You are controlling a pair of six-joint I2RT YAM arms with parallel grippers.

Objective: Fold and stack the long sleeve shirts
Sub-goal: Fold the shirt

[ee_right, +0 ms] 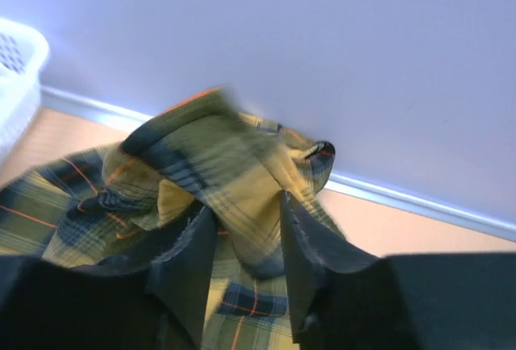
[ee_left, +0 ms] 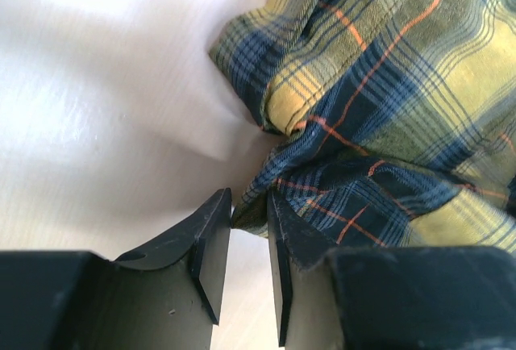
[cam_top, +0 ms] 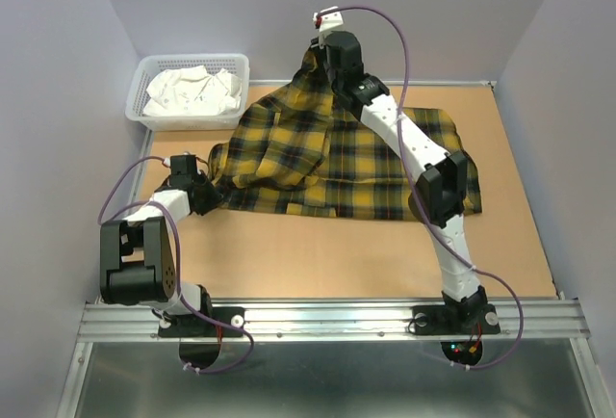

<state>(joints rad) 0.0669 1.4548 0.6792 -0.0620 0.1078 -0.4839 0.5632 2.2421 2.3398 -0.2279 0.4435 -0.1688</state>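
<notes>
One plaid shirt (cam_top: pixel 318 158), left hand (ee_left: pixel 250 213), right hand (ee_right: pixel 248 205) (both pinching it)

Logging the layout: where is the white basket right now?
Top view: the white basket sits in the far-left corner, just left of the yellow plaid shirt.

yellow shirt (cam_top: pixel 318 153) with navy plaid, red lines; white basket (cam_top: pixel 144 115).

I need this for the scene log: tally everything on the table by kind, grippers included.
yellow plaid shirt: 1
white basket: 1
white cloth bundle in the basket: 1, separate pieces cannot be told
grippers: 2, left gripper and right gripper, each pinching the shirt
Total: 5
</notes>
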